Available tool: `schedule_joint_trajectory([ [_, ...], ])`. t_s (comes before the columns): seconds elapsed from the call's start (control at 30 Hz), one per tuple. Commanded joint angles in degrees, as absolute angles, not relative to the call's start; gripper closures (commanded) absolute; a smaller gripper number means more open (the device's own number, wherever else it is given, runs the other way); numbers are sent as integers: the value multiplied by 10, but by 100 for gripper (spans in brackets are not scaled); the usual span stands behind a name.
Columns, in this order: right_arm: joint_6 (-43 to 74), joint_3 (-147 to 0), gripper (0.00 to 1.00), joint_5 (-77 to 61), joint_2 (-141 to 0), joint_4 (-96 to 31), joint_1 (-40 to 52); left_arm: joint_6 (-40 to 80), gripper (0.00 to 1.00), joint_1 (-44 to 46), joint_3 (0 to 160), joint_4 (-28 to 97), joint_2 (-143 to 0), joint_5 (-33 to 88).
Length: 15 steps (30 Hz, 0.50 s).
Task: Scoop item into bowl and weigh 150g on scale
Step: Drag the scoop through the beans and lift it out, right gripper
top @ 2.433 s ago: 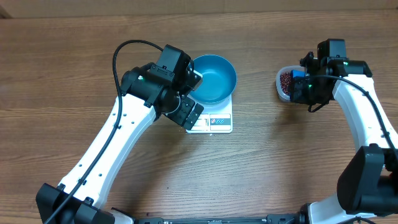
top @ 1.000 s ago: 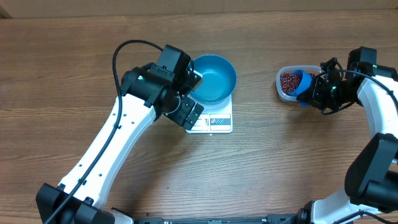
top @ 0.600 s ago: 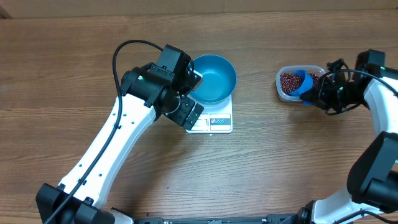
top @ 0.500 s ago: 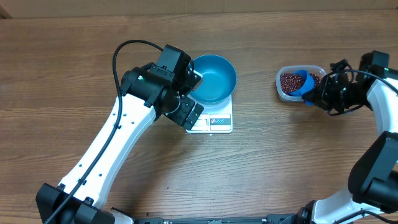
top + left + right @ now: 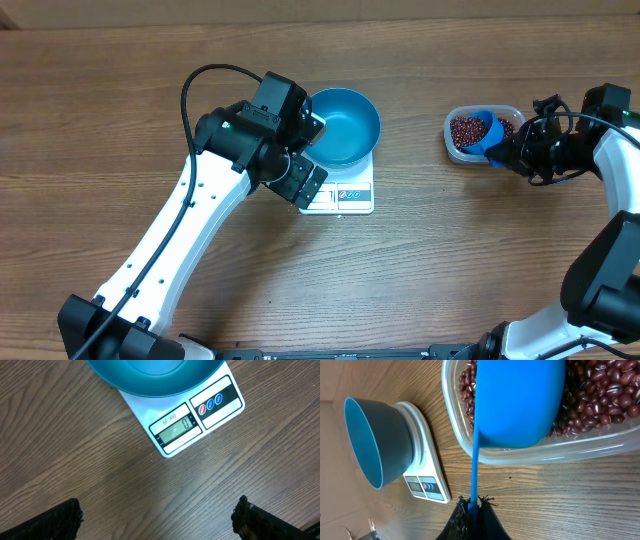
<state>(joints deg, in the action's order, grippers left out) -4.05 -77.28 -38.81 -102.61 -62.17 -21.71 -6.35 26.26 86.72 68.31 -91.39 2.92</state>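
Near three o'clock on the table (image 5: 100,100), the right jaws pinched the scoop (image 5: 485,128) by its handle, its cup in the tub (image 5: 450,148) of beans (image 5: 461,128). The left jaws were spread wide. At twelve o'clock, the bowl (image 5: 345,125) on the scale (image 5: 350,197) was empty, so all the scooping was left.

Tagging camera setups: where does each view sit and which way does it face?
Overhead: above the table, looking straight down; both arms show.
Left wrist: on that wrist, facing down at scale; open left gripper at bottom corners.
Right wrist: on that wrist, facing beans along scoop; right gripper shut on scoop.
Shared: bowl and scale, all three.
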Motion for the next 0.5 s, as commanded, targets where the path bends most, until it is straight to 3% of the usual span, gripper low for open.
schedule_joint_trajectory([
  [0.0, -50, -771, 96, -420, -1025, -619, -222, -60, 0, 267, 873, 683, -906, 30],
  [0.47, -65, -771, 96, -453, -1026, -624, -272, -60, 0, 267, 873, 683, -906, 30],
])
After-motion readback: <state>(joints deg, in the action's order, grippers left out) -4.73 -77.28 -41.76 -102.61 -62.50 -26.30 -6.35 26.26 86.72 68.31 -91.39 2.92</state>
